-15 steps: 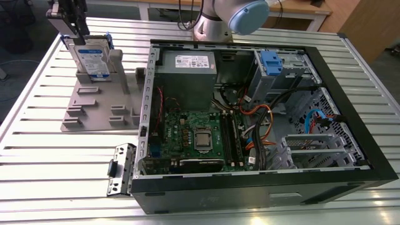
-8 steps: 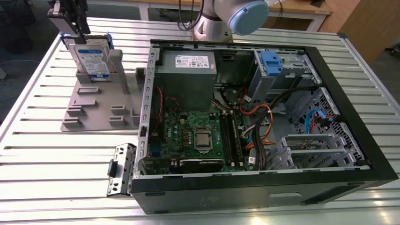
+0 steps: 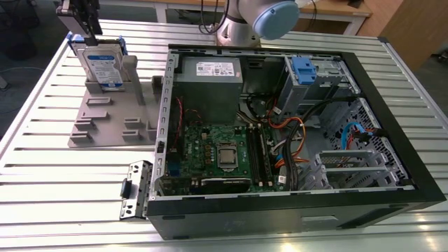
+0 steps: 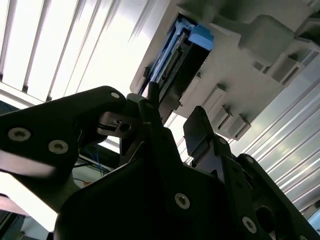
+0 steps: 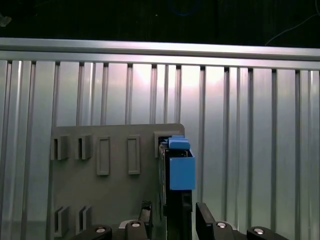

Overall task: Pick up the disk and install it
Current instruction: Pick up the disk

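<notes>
The disk (image 3: 105, 65), a silver hard drive with a white-and-blue label and blue side rails, stands upright on edge in a grey slotted stand (image 3: 98, 126) near the exterior view's left. The gripper (image 3: 91, 41) hangs right over its top edge. In the first wrist view, the 2 black fingers (image 5: 202, 215) sit 1 on each flat face of the drive, set narrowly. A sliver of stand shows beside 1 of them, so they look not yet clamped.

The drive is likely stiff, dense and shock-sensitive, with smooth metal faces that could slip. The best hold is probably across the 2 flat faces near the top edge, square to the slot, lifting straight up.

The counter (image 3: 42, 173) is ribbed aluminium, bright with glare. Beside the stand lies an open computer case (image 3: 413, 173) with its motherboard (image 3: 217, 152), tangled cables and a blue-latched drive bay (image 3: 302, 68) showing. Wooden furniture stands behind.
</notes>
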